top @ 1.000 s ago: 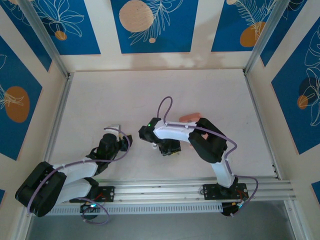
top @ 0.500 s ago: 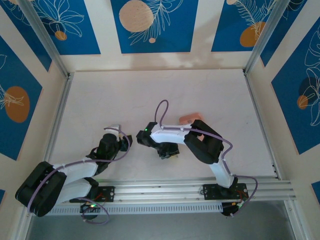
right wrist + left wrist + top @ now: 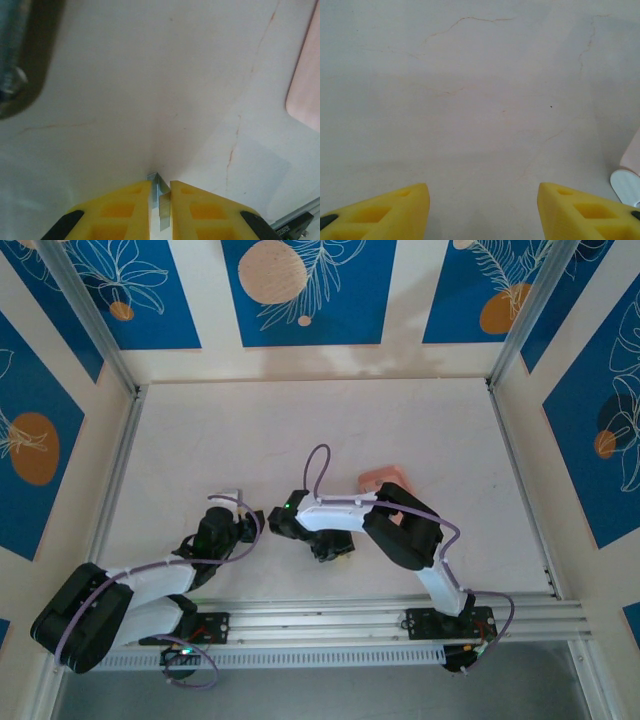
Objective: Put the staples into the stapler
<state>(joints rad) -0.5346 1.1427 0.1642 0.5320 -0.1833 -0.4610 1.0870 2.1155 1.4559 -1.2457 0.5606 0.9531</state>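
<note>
My right gripper [image 3: 161, 187] is shut on the staples [image 3: 159, 186], a thin grey metal strip pinched upright between the yellow fingers, its tip just above the table. From above, this gripper [image 3: 333, 548] hangs low near the table's middle front. The pink tray [image 3: 386, 480] lies behind the right arm, and its edge [image 3: 305, 75] shows in the right wrist view. My left gripper [image 3: 482, 192] is open over bare table. A small pale object with a silvery rounded end [image 3: 626, 184], apparently the stapler, lies just right of it; from above it shows white [image 3: 231, 494].
A dark blurred object with a metal part [image 3: 20, 50] sits at the upper left of the right wrist view, close to the right gripper. An aluminium rail [image 3: 400, 615] runs along the near edge. Patterned walls [image 3: 300, 290] enclose the table.
The right arm has swung left and nearer with the staples, uncovering more of the pink tray. The left arm has not moved.
</note>
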